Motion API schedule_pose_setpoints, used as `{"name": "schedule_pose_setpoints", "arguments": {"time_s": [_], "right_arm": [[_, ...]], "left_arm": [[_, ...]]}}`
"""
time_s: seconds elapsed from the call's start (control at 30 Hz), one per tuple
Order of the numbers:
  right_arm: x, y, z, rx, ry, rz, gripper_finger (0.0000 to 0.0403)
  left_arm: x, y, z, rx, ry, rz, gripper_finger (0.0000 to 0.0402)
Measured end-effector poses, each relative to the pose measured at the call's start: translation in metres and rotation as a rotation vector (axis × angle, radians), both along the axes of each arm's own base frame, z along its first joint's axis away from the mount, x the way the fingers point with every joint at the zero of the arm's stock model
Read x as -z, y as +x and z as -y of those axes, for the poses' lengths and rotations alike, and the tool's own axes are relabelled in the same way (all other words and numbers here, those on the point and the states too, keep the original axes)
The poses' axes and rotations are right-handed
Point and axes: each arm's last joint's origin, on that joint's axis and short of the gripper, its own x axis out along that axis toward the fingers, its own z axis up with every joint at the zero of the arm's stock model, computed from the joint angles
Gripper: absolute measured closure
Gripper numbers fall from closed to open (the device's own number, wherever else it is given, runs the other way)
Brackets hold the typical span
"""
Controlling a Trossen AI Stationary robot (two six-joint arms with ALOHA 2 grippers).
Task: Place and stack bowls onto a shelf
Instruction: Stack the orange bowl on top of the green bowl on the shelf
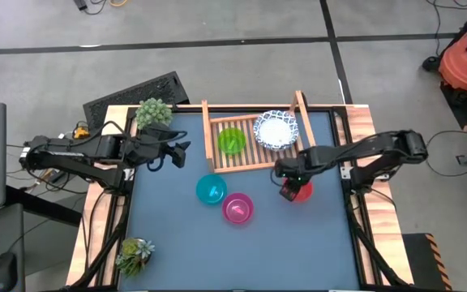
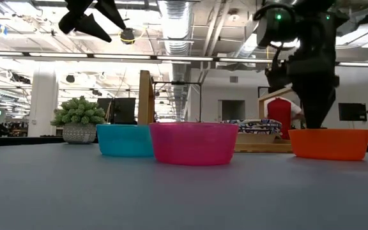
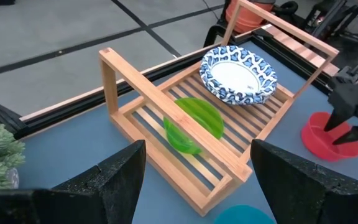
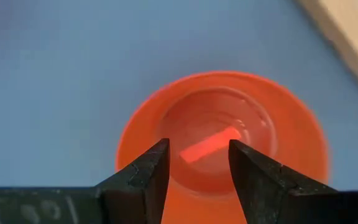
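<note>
**Two bowl places filled on the shelf, three small bowls still on the table**

The wooden shelf (image 1: 250, 158) sits toward the far side of the table (image 1: 169, 251). On its slats lie a green bowl (image 1: 231, 141) at the left end and, just beside it, a white bowl with a blue patterned rim (image 1: 275, 130); whether that white bowl is one or a stack cannot be told from these views.

Three small bowls remain on the table in front of the shelf: a teal bowl (image 1: 211, 191), a magenta bowl (image 1: 237, 208) touching or nearly touching it, and a red bowl (image 1: 298, 191) off to the right, near the shelf's right end.

The right gripper (image 4: 199, 163) hovers directly over the red bowl, its fingers apart and pointing down into the bowl's mouth, not closed on anything. This looks like the approach to a pick.

The left gripper (image 1: 182, 152) waits above the table's left side, near a potted plant (image 1: 153, 112), its fingers spread and empty, facing the shelf.

By this judgement the task is partly done: the red, teal and magenta bowls still need moving onto the shelf.
</note>
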Motion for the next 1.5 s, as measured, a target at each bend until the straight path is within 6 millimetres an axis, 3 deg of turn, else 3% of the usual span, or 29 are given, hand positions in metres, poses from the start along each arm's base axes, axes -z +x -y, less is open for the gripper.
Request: {"name": "schedule_pose_setpoints", "arguments": {"time_s": [0.27,0.6,0.7,1.2,1.33,1.5], "right_arm": [[0.011,0.004,-0.013,-0.044,0.011,-0.032,0.0214],[-0.018,-0.006,-0.022,-0.060,0.024,0.084,0.0214],[-0.017,-0.006,-0.025,-0.071,0.007,0.082,0.0214],[0.038,0.003,-0.040,-0.180,-0.003,-0.096,0.0228],[0.033,0.003,-0.042,-0.203,0.001,-0.064,0.0267],[0.010,-0.004,-0.038,-0.193,0.039,0.030,0.0288]], "left_arm": [[0.000,0.000,-0.004,0.002,-0.021,0.002,0.0127],[0.000,0.000,-0.004,-0.005,-0.031,0.010,0.0127],[0.000,0.000,-0.004,-0.005,-0.031,0.010,0.0127],[0.001,0.000,-0.004,-0.010,-0.029,0.008,0.0127],[0.001,0.000,-0.004,-0.011,-0.029,0.008,0.0127],[0.001,0.000,-0.004,-0.009,-0.026,0.006,0.0127]]}}
